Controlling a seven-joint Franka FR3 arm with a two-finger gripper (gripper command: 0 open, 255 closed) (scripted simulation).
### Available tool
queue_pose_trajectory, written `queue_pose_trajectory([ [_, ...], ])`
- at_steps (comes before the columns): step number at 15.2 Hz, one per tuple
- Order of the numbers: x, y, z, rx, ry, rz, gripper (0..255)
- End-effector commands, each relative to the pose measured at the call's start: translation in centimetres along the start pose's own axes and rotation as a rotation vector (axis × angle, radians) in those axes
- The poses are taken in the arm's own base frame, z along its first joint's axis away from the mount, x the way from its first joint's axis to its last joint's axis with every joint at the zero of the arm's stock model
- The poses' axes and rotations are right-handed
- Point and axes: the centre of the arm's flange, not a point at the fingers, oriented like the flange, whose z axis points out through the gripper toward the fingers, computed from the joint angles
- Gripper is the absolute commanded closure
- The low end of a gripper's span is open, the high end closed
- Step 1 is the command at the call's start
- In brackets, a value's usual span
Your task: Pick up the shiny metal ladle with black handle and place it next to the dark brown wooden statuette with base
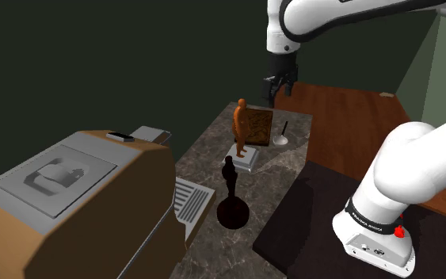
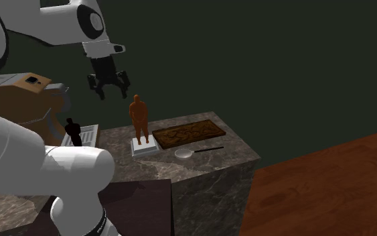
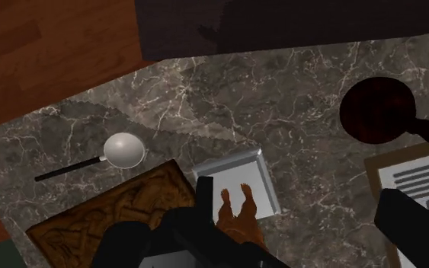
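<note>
Ladle (image 3: 123,150) nr carved panel (image 3: 129,207).

An orange-brown figure (image 1: 241,125) stands upright on a pale grey square plinth (image 1: 247,162) just above the middle of the shoulder view, on a dark, white-veined marble counter (image 1: 280,174). In the second exterior view a brown carved relief panel (image 2: 188,133) lies flat on the counter just right of the plinth, at the frame's centre. A grey ribbed tray (image 1: 188,200) sits left of centre in the shoulder view, against a tan box-shaped unit (image 1: 70,198) with a grey inset top at the lower left. Reddish wood floor (image 1: 348,111) shows at the upper right, and a dark green wall (image 1: 134,55) across the top.
</note>
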Motion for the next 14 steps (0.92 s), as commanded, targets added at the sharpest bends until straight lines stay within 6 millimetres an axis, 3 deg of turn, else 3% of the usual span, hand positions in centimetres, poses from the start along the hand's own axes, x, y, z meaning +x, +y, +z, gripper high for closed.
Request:
queue_pose_trajectory([
  [1,1.6,1.3,1.7,0.006,0.008,0.059,0],
  [14,9.3,10.7,13.8,0.047,0.043,0.432,0],
])
